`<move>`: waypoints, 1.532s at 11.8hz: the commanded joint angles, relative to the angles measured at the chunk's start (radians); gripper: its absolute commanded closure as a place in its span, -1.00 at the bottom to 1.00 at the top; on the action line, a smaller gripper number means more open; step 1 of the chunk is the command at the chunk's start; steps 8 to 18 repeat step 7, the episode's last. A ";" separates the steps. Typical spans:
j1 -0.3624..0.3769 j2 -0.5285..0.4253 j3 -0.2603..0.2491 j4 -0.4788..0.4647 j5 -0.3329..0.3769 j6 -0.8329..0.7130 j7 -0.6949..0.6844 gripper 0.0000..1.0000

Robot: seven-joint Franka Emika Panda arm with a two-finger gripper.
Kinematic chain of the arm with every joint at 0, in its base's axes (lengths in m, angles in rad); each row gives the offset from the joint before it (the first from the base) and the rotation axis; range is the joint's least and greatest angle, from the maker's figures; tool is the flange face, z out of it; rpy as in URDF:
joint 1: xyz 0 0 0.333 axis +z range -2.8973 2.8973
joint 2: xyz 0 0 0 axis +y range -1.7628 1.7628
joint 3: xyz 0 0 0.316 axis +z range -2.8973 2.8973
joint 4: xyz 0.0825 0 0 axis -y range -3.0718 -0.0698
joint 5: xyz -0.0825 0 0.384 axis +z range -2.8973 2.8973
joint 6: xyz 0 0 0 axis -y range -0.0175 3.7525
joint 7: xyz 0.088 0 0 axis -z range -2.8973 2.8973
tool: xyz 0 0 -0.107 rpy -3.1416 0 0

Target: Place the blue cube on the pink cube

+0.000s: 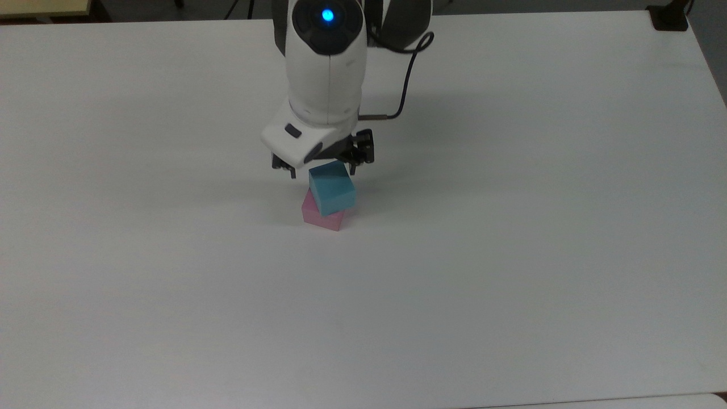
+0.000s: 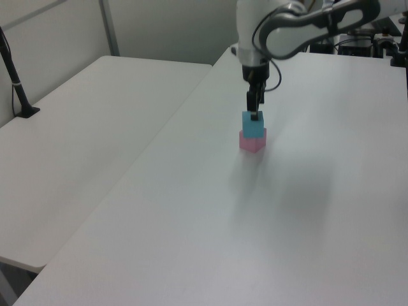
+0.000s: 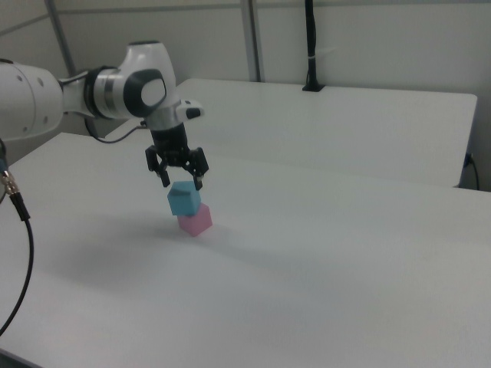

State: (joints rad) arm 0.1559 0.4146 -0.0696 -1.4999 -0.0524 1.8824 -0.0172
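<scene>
The light-blue cube (image 1: 332, 187) (image 2: 253, 124) (image 3: 184, 199) sits on top of the pink cube (image 1: 321, 218) (image 2: 253, 142) (image 3: 197, 222), turned slightly askew to it, on the white table (image 1: 511, 284). Just above the blue cube hovers my gripper (image 1: 322, 166) (image 2: 255, 115) (image 3: 181, 182), open. In the right view its black fingers (image 3: 163, 178) are spread wider than the cube, with their tips near the cube's top and nothing held between them.
A second white table (image 2: 95, 127) adjoins in the left view's left, with a black post (image 2: 16, 83) on it. A black cable (image 1: 404, 79) loops off the wrist. White table surface lies all around the stack.
</scene>
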 commanded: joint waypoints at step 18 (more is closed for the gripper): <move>-0.142 -0.373 -0.002 -0.080 0.009 -0.249 0.009 -1.00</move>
